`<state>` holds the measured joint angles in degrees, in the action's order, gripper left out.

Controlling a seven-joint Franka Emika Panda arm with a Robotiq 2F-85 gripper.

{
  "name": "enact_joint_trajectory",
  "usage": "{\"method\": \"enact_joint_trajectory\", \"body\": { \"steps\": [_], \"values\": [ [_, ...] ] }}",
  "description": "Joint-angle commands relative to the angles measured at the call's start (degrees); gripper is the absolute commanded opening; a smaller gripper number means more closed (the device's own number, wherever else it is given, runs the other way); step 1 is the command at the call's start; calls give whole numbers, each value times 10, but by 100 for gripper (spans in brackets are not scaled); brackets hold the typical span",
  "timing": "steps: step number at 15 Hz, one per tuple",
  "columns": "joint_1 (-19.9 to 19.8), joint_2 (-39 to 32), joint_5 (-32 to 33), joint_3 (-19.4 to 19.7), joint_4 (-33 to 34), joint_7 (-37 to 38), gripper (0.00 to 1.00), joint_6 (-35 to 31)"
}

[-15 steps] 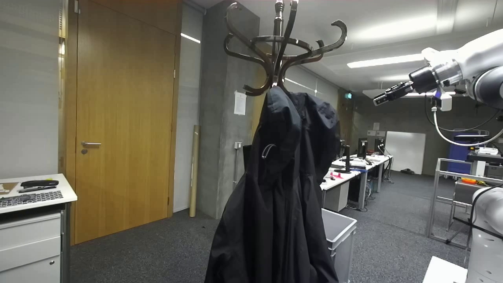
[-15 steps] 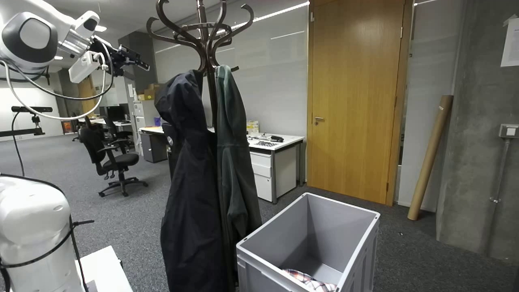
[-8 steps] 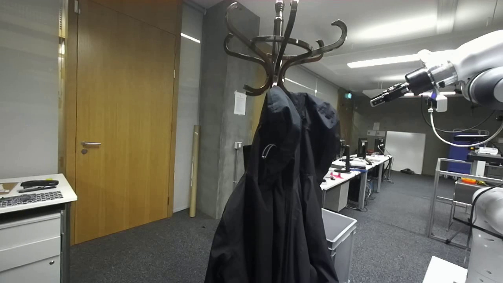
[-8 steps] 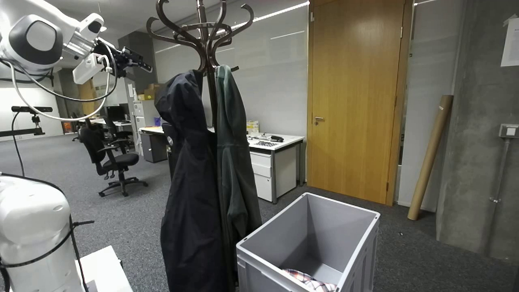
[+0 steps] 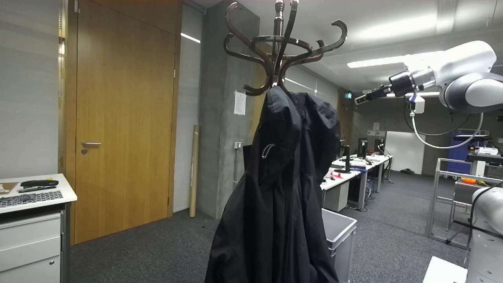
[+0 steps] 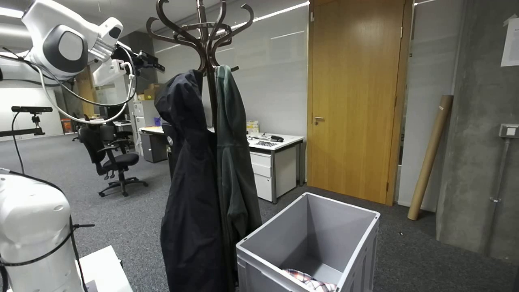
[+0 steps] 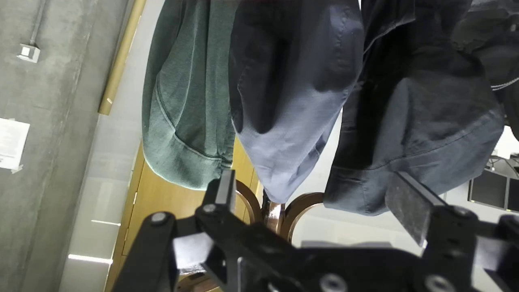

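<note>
My gripper (image 7: 312,188) is open and empty, its two fingers wide apart in the wrist view, which stands upside down. In both exterior views the gripper (image 5: 359,100) (image 6: 160,68) is in the air near the top of a dark brown coat rack (image 5: 278,65) (image 6: 209,50), apart from it. A dark navy jacket (image 7: 292,101) (image 6: 188,170) hangs from the rack, beyond the gap between the fingers. A green garment (image 7: 182,109) (image 6: 235,154) hangs beside it. Another black garment (image 7: 417,121) hangs on the opposite side, behind one finger in the wrist view.
A grey bin (image 6: 344,221) with a plaid cloth (image 6: 310,280) inside stands beside the rack. A wooden door (image 5: 125,118), a cardboard tube (image 6: 430,158) and a concrete pillar (image 5: 220,118) are behind. An office chair (image 6: 115,162) and desks (image 6: 279,142) stand further off.
My arm and gripper have moved towards the coat rack, leftward in an exterior view and rightward in an exterior view. The garments, rack and bin have not moved.
</note>
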<state>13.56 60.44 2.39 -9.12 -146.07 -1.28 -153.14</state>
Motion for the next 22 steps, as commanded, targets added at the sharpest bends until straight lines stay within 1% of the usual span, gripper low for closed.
{"method": "enact_joint_trajectory", "body": {
  "steps": [1,6,13,19,22],
  "values": [
    [20,-41,-18,22,7,-15,100,-44],
    [44,-80,-30,42,14,-26,100,-70],
    [73,-117,-35,65,23,-35,100,-100],
    [72,-151,-22,71,26,-50,100,-156],
    [75,-167,-20,73,31,-57,100,-172]
  ]
}}
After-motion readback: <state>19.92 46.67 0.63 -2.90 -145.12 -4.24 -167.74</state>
